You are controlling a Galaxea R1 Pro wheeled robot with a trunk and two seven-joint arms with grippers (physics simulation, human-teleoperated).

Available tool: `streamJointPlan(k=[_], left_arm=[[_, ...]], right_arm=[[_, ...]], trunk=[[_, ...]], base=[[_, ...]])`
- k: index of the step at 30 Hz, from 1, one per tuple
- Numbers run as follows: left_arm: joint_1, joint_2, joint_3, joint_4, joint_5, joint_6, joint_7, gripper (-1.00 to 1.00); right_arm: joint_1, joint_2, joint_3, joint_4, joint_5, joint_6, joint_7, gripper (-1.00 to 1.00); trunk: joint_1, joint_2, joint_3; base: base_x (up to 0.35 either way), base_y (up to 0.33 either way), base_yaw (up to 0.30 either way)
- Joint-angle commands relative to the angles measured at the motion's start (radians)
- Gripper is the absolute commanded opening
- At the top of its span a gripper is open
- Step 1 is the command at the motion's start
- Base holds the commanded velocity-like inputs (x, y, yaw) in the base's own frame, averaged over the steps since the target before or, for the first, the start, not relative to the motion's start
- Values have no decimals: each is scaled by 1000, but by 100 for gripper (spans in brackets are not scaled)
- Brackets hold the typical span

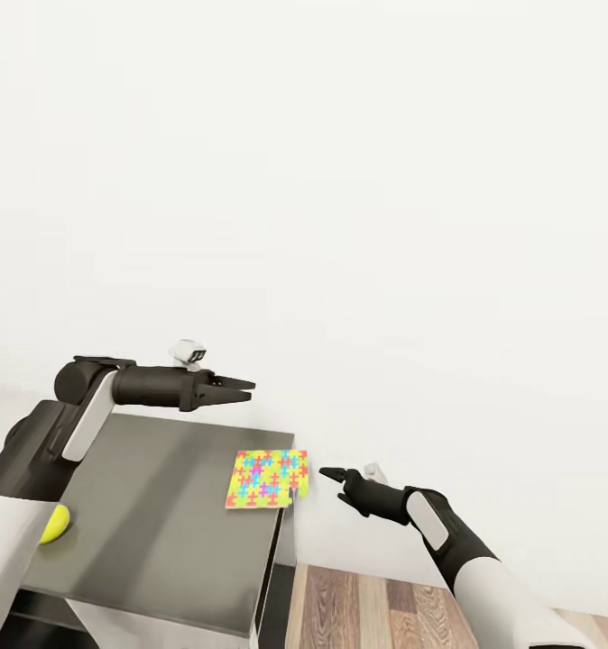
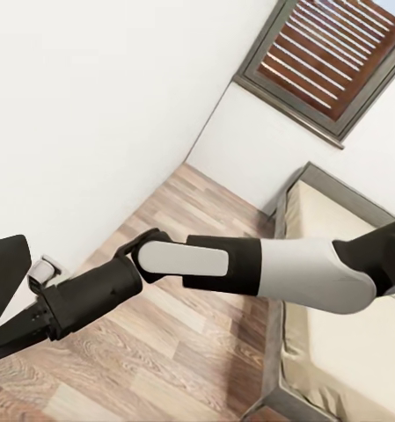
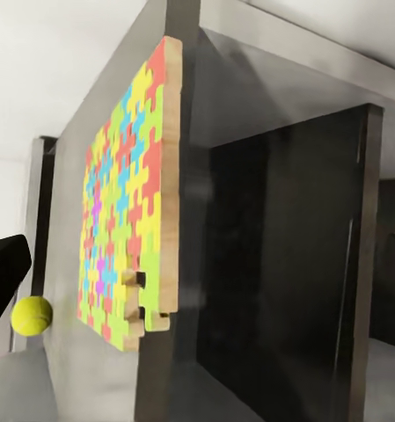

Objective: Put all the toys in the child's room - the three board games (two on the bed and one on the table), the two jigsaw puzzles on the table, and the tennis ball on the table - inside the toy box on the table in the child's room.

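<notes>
One bright jigsaw puzzle [image 1: 268,479] lies flat on the grey table [image 1: 178,505], its corner sticking out past the right edge. The right wrist view shows this jigsaw puzzle [image 3: 127,202] edge-on and close. The tennis ball [image 1: 59,523] rests at the table's left, partly behind my left arm, and the tennis ball [image 3: 30,315] shows beyond the puzzle too. My right gripper [image 1: 329,475] hovers off the table's right side, pointing at the puzzle's jutting corner, fingers apart and empty. My left gripper [image 1: 245,390] hangs above the table's far edge, holding nothing. The toy box and board games are out of view.
A plain white wall rises right behind the table. Wood-plank floor [image 1: 385,613] lies to the right of the table. The left wrist view looks across my right arm [image 2: 250,268] to the bed [image 2: 338,352] and a dark-framed window [image 2: 329,61].
</notes>
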Motion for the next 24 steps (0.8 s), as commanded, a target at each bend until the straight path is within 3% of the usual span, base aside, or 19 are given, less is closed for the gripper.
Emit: streamJointPlan(k=[1, 13, 24], left_arm=[[-2, 3, -1, 0, 3, 8, -1, 100], [-10, 20, 1, -1, 4, 8, -1, 100], [-10, 19, 0, -2, 6, 8, -1, 100]], right_arm=[[0, 2, -1, 0, -5, 6, -1, 100], [-1, 8, -2, 0, -5, 6, -2, 100], [-1, 7, -2, 0, -5, 6, -1, 100]], trunk=[[4, -8, -4], [12, -22, -10], [12, -22, -2]], base=[[0, 0, 0], [0, 0, 6], [12, 0, 172]])
